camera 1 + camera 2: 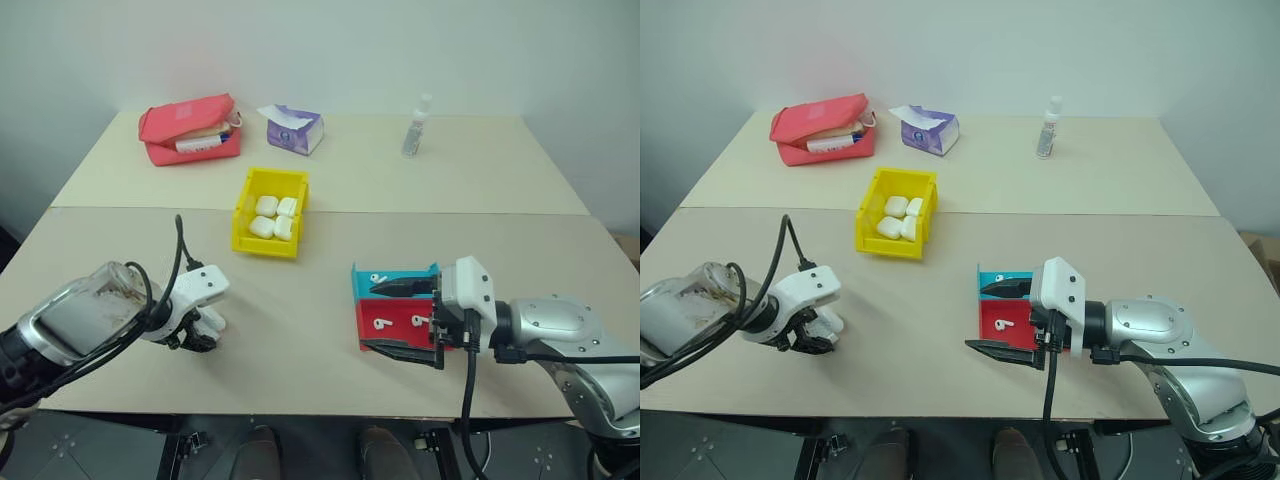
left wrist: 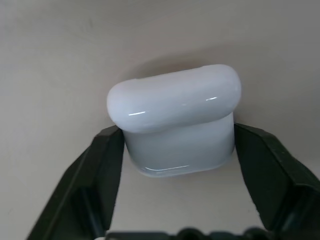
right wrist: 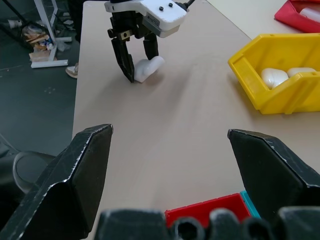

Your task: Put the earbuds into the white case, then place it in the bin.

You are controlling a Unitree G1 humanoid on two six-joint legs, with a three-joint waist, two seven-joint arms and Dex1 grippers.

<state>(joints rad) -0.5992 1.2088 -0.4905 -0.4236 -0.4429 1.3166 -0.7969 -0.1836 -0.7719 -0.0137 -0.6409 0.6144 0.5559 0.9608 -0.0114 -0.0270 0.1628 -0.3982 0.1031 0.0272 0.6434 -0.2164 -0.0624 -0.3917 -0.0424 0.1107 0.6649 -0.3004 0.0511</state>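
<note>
While the left gripper (image 2: 177,150) pinches the glossy, slippery white case (image 2: 175,117) at its lower body, the right gripper (image 1: 405,320) gapes at three o'clock.

**Left gripper clamped, right gripper spread wide**

The left arm reaches in over the near left part of the table, its wrist bent steeply down. The left gripper (image 3: 139,59) has its two black fingers (image 2: 102,170) pressed against opposite sides of the small glossy white rounded plastic case (image 2: 177,120), which sits on the tabletop. The right arm comes in from the near right edge, wrist nearly level, pointing leftward. The right gripper (image 1: 405,320) holds its two black fingers (image 3: 90,165) far apart, gripping nothing.
</note>
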